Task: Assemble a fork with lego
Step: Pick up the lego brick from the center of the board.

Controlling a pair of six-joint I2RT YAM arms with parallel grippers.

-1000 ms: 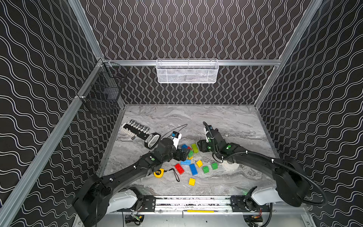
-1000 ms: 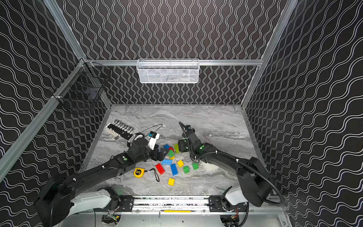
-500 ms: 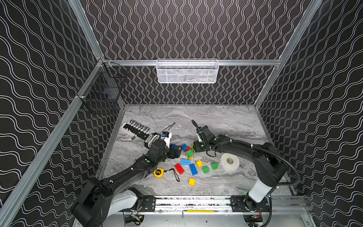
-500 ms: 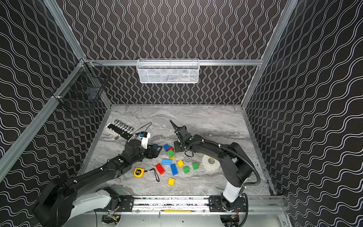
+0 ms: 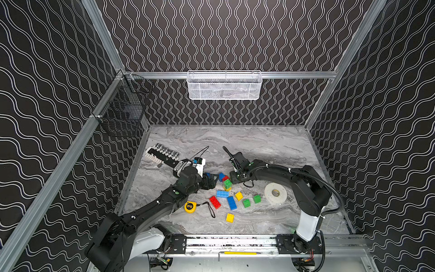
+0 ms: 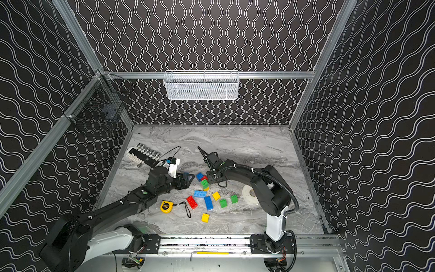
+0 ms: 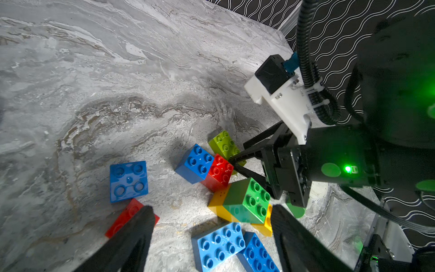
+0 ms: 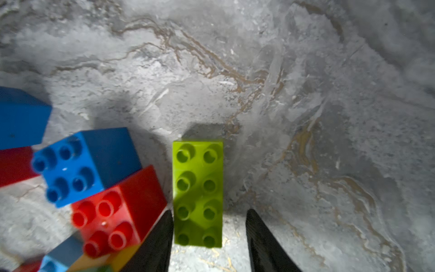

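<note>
Where the lego lies, top views: red, blue, green and yellow studded plastic lego bricks (image 5: 231, 203) are scattered on the grey marble-patterned tabletop (image 5: 247, 146), near its front middle, between the two arms. A green square brick (image 5: 227, 183) is stacked on a yellow brick.
Left gripper, top views: the black left gripper (image 5: 212, 182) is held raised, just beside the pile's left edge.
Right gripper, top views: the black right gripper (image 5: 231, 179) is lowered at the pile's far right edge.
Other things, top views: a round yellow tape measure (image 5: 190, 207) lies just left of the bricks, a white tape roll (image 5: 275, 193) lies to their right, and a black socket rail (image 5: 164, 154) lies farther back on the left.
Writing: the tape measure's face label and a white sticker (image 5: 178, 166) on the left arm are too small to be read.
Left wrist view: the left gripper (image 7: 211, 210) is seen with jaws spread wide and nothing held. The green square brick (image 7: 247, 200) lies just ahead of one finger. A blue square brick (image 7: 196, 162) and a red square brick (image 7: 220, 172) touch each other. The right gripper (image 7: 233, 163) is seen reaching a lime-green oblong brick (image 7: 224, 143).
Right wrist view: the lime-green oblong brick (image 8: 197, 188) lies flat, studs up. Its near end sits between the partly opened jaws of the right gripper (image 8: 209, 223). One finger touches its side and the other stands clear, so it is not gripped.
</note>
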